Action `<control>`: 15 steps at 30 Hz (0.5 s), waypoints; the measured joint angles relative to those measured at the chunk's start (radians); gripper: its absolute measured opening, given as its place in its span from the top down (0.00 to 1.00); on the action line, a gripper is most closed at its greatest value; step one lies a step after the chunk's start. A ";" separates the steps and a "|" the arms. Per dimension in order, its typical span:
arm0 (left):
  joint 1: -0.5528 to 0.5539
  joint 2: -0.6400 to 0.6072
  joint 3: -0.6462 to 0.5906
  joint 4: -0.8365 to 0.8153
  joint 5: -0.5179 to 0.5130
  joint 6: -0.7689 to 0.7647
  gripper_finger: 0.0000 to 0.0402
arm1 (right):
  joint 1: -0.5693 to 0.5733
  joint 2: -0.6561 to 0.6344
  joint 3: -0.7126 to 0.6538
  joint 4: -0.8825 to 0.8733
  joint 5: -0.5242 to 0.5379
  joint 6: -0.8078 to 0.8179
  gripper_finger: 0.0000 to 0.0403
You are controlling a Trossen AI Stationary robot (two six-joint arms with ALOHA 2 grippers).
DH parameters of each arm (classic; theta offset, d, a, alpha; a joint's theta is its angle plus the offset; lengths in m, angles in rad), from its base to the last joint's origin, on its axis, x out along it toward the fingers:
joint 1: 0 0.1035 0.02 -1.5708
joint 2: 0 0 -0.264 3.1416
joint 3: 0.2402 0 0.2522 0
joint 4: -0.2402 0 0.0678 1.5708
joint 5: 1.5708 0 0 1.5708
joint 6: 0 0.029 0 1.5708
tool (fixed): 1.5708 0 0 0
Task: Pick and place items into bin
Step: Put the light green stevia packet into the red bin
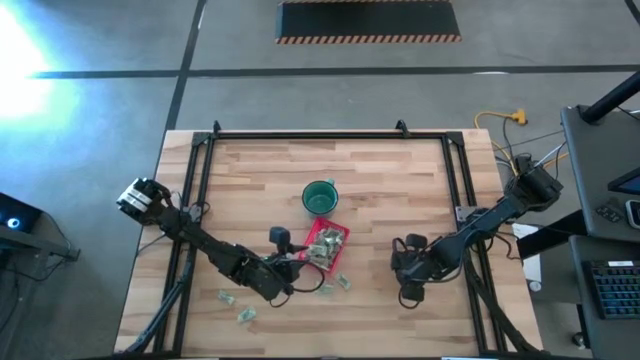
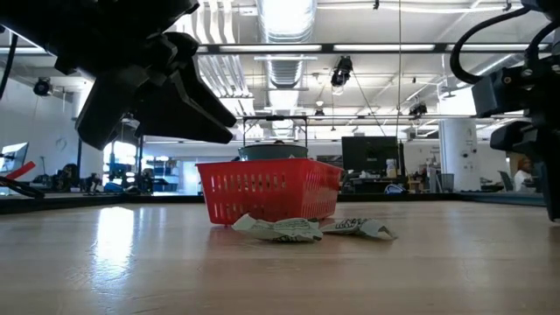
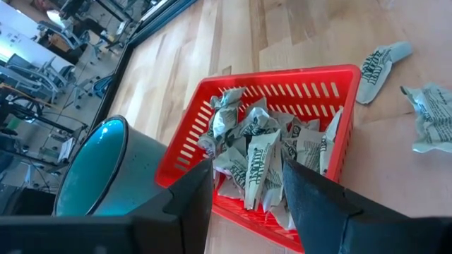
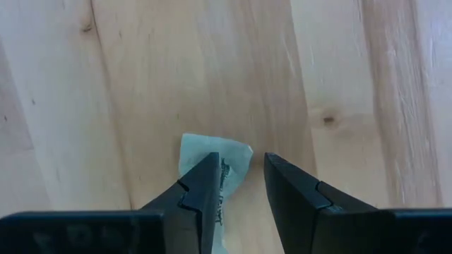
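Right gripper (image 4: 240,187) jaws part-open over one wrapper (image 4: 212,159) on the surface: centre first (it sits off-side). Left gripper (image 3: 247,190) jaws open, empty, above bin (image 3: 279,92).

Dark print on the wrapped items (image 3: 263,159) in the bin (image 3: 282,92), too small to read

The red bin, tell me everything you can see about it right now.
The red bin is a small rectangular plastic basket with slotted, low walls. It sits upright on the wooden table, beside the dark-green cup, and holds a heap of green-and-white wrapped items. More wrapped pieces lie on the table beside it. The left gripper hovers open above the heap.
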 joint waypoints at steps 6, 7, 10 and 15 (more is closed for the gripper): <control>0.000 0.000 -0.001 0.000 0.000 0.000 0.61 | 0.000 0.000 -0.009 0.016 -0.021 0.005 0.80; 0.000 0.000 -0.002 0.000 0.000 0.000 0.61 | 0.000 -0.001 -0.015 0.025 -0.022 0.004 0.82; 0.000 0.000 -0.002 0.000 0.000 0.000 0.61 | 0.000 -0.002 -0.025 0.042 -0.024 -0.002 0.91; 0.000 0.000 -0.002 0.000 0.000 0.000 0.61 | 0.000 -0.002 -0.030 0.069 -0.022 -0.077 0.97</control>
